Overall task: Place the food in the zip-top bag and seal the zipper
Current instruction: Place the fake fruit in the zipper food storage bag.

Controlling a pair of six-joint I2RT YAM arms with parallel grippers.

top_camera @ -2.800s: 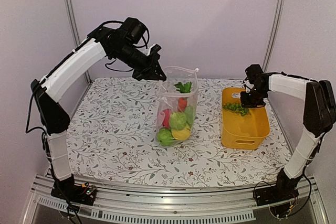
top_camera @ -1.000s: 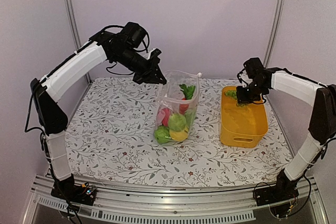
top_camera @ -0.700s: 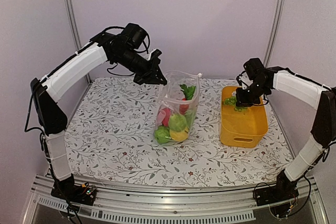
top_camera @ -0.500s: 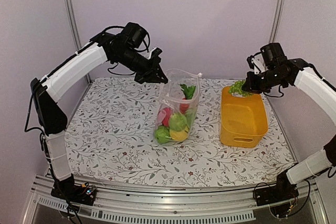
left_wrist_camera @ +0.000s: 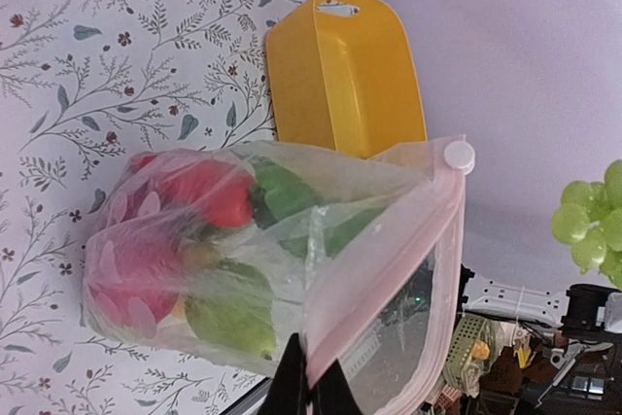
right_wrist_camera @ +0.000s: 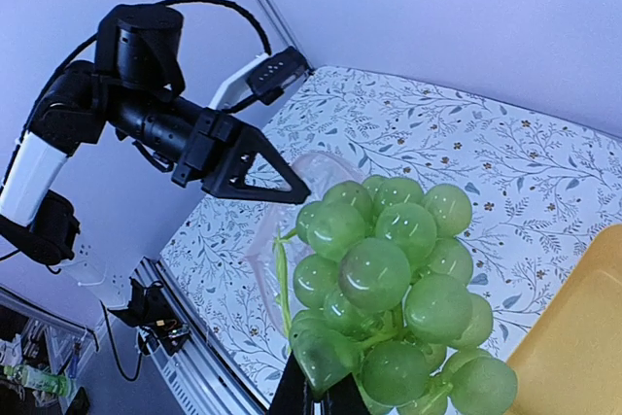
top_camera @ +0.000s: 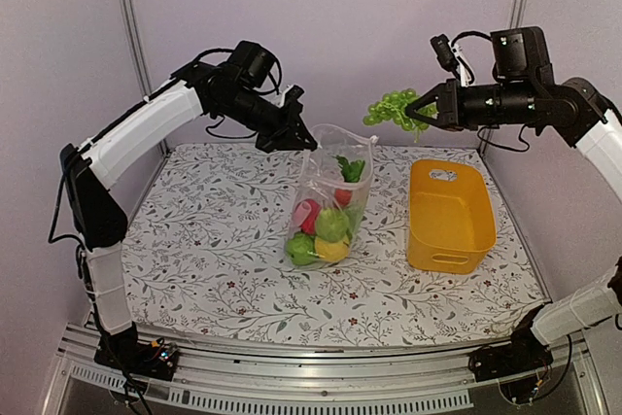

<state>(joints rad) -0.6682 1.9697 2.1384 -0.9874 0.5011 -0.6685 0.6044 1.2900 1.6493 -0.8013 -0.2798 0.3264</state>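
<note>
i am holding the zip-top bag (top_camera: 328, 196) up by its mouth with the left gripper (top_camera: 305, 143). its jaws are pinching tight on one side of the rim, right at the zipper (left_wrist_camera: 384, 264). the bag is hanging from that single pinch, and its bottom seems to be resting on the table (top_camera: 194, 240). red balls (left_wrist_camera: 209, 191), green round ones (left_wrist_camera: 233, 313) and a lemon (top_camera: 335, 250) are sitting low inside it.

the right gripper (top_camera: 425, 111) is clamping the grape bunch (top_camera: 392, 109) and holding it in the air, higher than the bag's mouth and off to the side of the yellow basket (top_camera: 442, 259).

i am judging the grapes to be light, glossy and lumpy. in the right wrist view the jaws are gripping only the edge of the bunch, so most of it is hanging free and could swing or slip. i am treating the bag as thin, soft and crinkly, with no stiffness of its own. with one lip held, the other side is sagging, so the opening is looking narrow for a bulky bunch.

the zipper strip is probably the firmest part, so i am planning to take every hold there and not on the film below. for sealing, the white slider (left_wrist_camera: 457, 155) at the far end looks like the place to grip.
</note>
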